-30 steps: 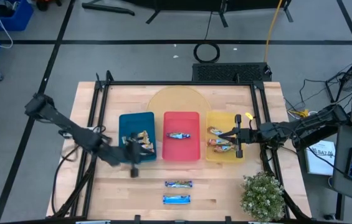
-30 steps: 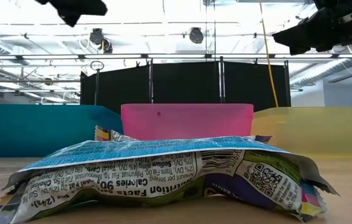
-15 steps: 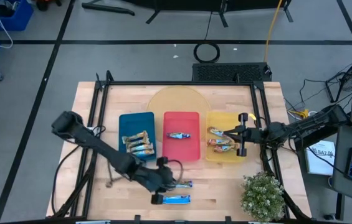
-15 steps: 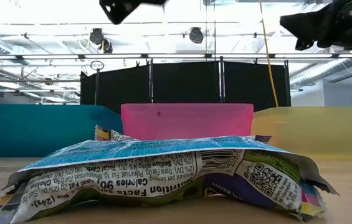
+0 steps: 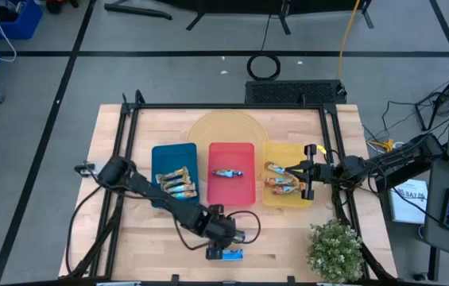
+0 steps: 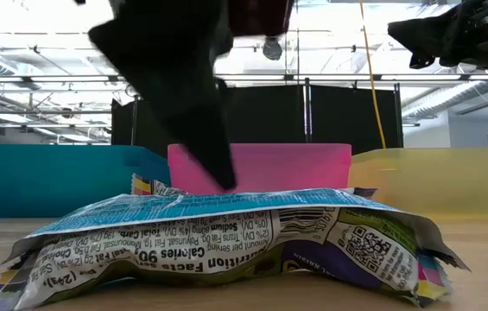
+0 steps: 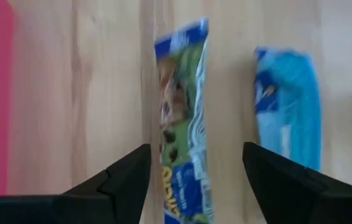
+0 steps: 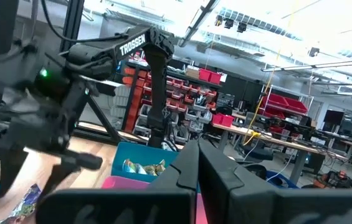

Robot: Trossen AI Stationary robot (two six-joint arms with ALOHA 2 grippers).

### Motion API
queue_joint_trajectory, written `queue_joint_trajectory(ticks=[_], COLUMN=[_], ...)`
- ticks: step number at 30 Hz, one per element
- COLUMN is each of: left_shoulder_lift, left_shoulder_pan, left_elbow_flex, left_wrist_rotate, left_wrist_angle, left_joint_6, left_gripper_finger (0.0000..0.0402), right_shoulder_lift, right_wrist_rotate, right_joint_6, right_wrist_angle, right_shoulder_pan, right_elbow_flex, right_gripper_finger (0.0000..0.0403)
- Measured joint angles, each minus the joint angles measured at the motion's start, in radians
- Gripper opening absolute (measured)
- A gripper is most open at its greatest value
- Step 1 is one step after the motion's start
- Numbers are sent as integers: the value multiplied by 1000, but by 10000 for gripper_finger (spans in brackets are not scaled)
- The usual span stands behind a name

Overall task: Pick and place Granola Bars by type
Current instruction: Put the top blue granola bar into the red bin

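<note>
Now my left pincer point(image 7: 194, 180) has swung from the blue tray point(image 5: 160, 155) down to the lower centre of the high view, fingers spread astride a blue-white bar point(image 7: 185, 124) on the table point(image 5: 288, 230); a second bar point(image 7: 288, 112) lies beside; my right pincer point(image 5: 307, 171), closed and empty, waits over the yellow tray point(image 5: 280, 200); pickup looks imminent.

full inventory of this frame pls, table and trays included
Blue tray: 1, left of the row.
Tan-gold bars: 4, in blue tray.
Red tray: 1, middle.
Blue-white bar: 1, in red tray.
Yellow tray: 1, right.
Red-orange bars: about 3, in yellow tray.
Loose blue-white bars: 2, on table at its front.
Plant: 1, green, front right corner.
Left gripper: open, over the loose bars.
Right gripper: shut, at yellow tray.
</note>
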Motion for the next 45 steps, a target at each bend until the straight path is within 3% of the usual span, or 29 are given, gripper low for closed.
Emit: queue_joint_trajectory(ticks=[4,18,21,27,32,37,41,45], left_shoulder_lift=[20,89,84,90,96,94,90,89], left_shoulder_pan=[14,14,16,19,11,12,26,56], left_elbow_flex=[5,9,7,40,128,289,438,547], left_wrist_rotate=[57,24,46,109,137,79,-42,-176], left_wrist_angle=[-26,-55,-56,-76,-205,-366,-505,-645], left_joint_6=[3,32,42,103,149,215,249,345], left_gripper_finger=[262,251,212,83,61,59,70,54], right_shoulder_lift=[0,0,0,0,0,0,0,0], right_wrist_rotate=[0,0,0,0,0,-1,-1,-1], right_joint_6=[2,3,15,21,25,26,26,26], right_wrist_angle=[0,3,3,3,3,3,3,3], right_shoulder_pan=[0,0,0,0,0,0,0,0], right_elbow_flex=[0,0,0,0,0,0,1,1], right_gripper_finger=[0,0,0,0,0,0,0,0])
